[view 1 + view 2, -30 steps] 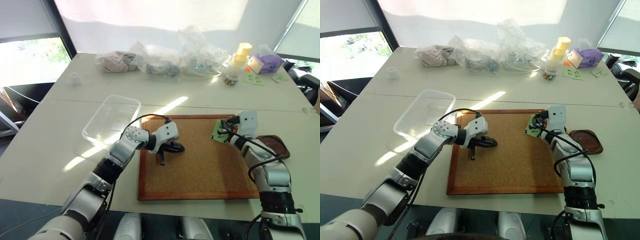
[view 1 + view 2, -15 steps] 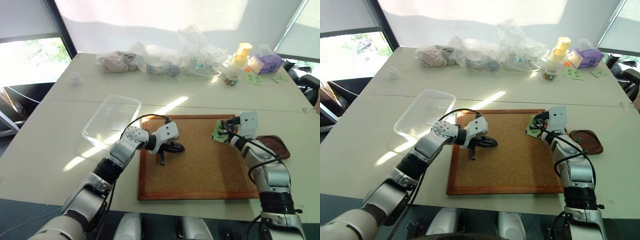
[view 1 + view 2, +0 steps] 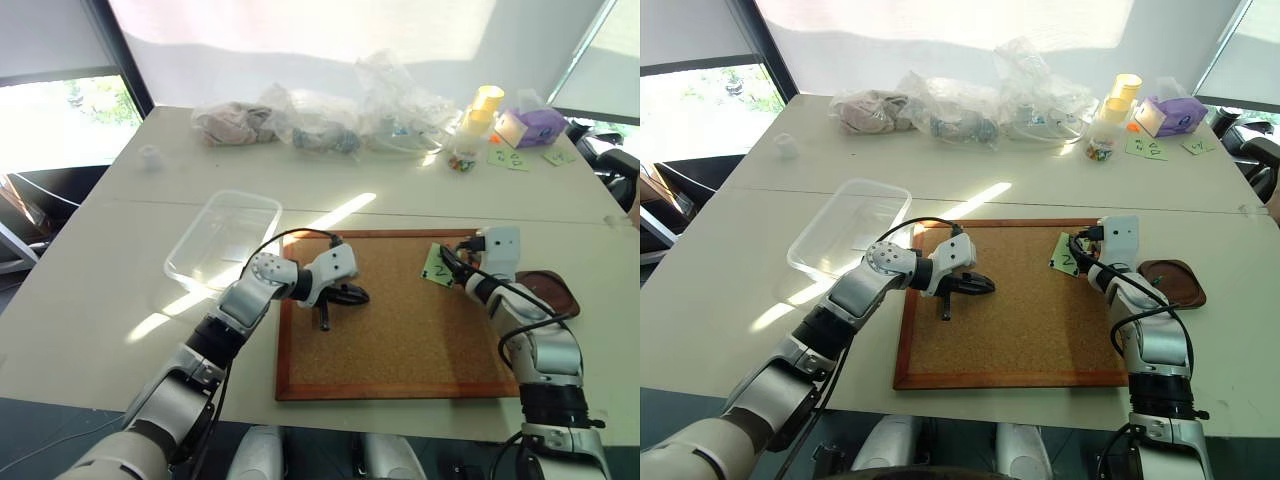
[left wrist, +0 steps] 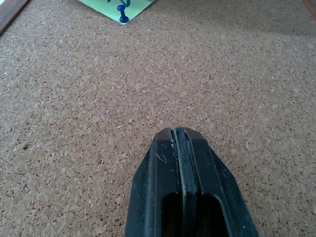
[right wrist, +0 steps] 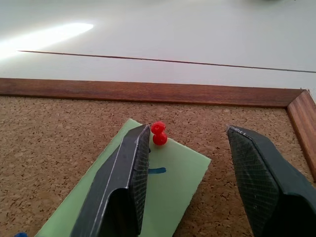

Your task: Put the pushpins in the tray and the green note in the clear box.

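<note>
Right gripper (image 5: 190,163) has opened from clenched and sits slightly right of where it was, jaws now parted and empty, with the red pushpin (image 5: 158,134) at its left finger tip, still stuck through the green note (image 5: 148,190). So no pin is pulled yet: the green note stays pinned on the cork board (image 3: 400,330), blue pushpin (image 4: 122,18) also in it, the tray (image 3: 1175,282) just right of the board and the clear box (image 3: 222,240) left of it both empty. Left gripper (image 4: 177,143) stays clenched on nothing, parked over bare cork mid-board
</note>
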### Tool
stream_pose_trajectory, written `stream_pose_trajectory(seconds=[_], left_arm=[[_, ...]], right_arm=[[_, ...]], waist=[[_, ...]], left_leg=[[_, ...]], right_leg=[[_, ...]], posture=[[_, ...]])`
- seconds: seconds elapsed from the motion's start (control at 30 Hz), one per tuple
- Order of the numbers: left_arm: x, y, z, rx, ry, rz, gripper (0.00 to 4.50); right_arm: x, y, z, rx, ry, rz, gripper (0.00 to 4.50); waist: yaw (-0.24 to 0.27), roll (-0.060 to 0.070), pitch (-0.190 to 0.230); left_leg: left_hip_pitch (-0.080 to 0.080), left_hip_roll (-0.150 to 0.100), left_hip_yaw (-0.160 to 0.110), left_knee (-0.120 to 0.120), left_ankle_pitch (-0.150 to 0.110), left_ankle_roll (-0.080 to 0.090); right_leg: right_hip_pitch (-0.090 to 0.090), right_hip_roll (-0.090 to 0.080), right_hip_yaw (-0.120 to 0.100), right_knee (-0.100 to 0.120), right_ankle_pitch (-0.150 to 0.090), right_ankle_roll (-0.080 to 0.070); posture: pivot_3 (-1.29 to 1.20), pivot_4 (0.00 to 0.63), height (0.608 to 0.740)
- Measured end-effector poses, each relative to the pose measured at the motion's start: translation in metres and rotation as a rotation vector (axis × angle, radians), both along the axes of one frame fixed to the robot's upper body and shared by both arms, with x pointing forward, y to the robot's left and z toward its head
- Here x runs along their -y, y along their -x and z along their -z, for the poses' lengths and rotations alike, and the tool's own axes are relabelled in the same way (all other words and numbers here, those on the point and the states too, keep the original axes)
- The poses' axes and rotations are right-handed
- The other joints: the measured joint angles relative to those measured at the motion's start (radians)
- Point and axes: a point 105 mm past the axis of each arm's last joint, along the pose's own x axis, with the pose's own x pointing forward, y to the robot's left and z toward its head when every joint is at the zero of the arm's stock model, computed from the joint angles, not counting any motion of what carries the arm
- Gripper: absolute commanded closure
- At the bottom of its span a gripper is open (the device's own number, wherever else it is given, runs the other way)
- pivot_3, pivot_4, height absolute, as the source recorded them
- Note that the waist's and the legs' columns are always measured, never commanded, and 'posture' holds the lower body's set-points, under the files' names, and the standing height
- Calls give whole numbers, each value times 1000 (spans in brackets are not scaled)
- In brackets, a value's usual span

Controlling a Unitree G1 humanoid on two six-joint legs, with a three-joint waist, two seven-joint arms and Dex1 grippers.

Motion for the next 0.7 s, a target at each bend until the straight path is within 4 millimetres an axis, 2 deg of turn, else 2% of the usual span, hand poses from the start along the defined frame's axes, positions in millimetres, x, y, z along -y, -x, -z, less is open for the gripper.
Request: stream_pose_trajectory(seconds=[0.07, 0.7], left_arm=[[0, 0, 0, 0, 0, 0, 4500], [0, 0, 0, 2, 1, -6, 4500]], right_arm=[[-4, 0, 1, 2, -16, -16, 4437], [-7, -2, -5, 42, -41, -21, 4437]], waist=[[1, 0, 0], [-1, 0, 0]], left_leg=[[0, 0, 0, 0, 0, 0], [0, 0, 0, 0, 0, 0]], right_leg=[[0, 0, 0, 0, 0, 0], [0, -1, 0, 0, 0, 0]], posture=[[0, 150, 740], [0, 150, 740]])
